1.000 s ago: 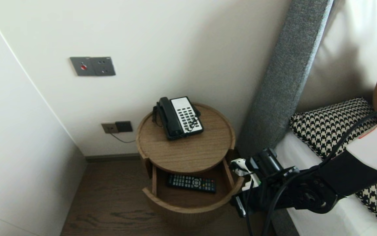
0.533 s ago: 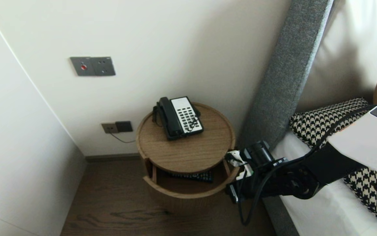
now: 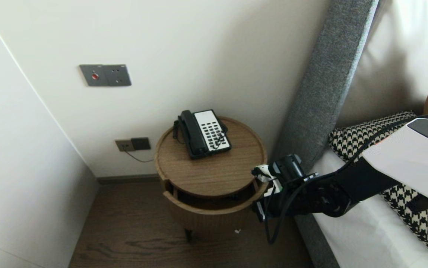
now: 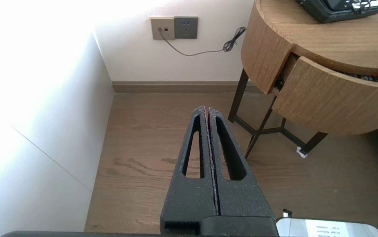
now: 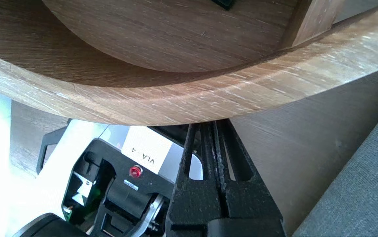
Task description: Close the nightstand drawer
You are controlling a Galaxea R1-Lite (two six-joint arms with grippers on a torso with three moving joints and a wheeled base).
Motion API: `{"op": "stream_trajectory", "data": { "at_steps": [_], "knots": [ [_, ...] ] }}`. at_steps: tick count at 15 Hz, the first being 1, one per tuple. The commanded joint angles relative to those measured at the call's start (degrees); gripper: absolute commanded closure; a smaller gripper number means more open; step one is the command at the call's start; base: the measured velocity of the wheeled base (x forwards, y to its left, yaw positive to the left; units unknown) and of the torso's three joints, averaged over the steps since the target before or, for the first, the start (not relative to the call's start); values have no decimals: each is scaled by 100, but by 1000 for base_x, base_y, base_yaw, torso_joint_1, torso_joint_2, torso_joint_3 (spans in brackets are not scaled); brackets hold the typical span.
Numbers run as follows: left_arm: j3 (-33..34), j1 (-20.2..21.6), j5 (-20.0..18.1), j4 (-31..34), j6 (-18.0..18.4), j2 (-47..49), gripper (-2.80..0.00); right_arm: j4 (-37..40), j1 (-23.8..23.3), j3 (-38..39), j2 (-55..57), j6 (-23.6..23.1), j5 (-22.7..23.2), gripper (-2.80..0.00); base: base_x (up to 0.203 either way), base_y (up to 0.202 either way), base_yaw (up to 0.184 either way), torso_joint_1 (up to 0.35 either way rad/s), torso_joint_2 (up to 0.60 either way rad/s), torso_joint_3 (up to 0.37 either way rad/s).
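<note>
A round wooden bedside table (image 3: 210, 175) carries a black and white telephone (image 3: 203, 133). Its curved drawer (image 3: 206, 217) stands out only a narrow gap. A thin strip of the black remote (image 4: 360, 77) shows inside it in the left wrist view. My right gripper (image 5: 212, 123) is shut and empty, its tips pressed against the drawer's curved front (image 5: 175, 98) near its right end. In the head view that gripper (image 3: 260, 212) sits low beside the drawer. My left gripper (image 4: 206, 108) is shut and empty, parked above the wooden floor, left of the table.
A bed with a white sheet (image 3: 362, 238), a houndstooth pillow (image 3: 370, 141) and a grey headboard (image 3: 322, 89) stands close on the right. Wall sockets (image 3: 132, 144) with a cable are behind the table. The table's black legs (image 4: 261, 131) stand on the floor.
My right arm has moved forward and left against the drawer front. The drawer has slid from wide open to almost shut, and the remote has gone out of the head view.
</note>
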Motion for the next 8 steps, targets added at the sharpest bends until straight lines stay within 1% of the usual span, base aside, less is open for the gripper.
{"op": "stream_trajectory", "data": {
  "at_steps": [1, 8],
  "knots": [
    [1, 6, 4, 4, -4, 0, 0, -10, -28, -121, 81, 0, 7, 0, 0, 0, 0, 0, 0, 0],
    [1, -2, 4, 4, -4, 0, 0, -1, -135, -614, 345, 0, 7, 0, 0, 0, 0, 0, 0, 0]
  ]
}}
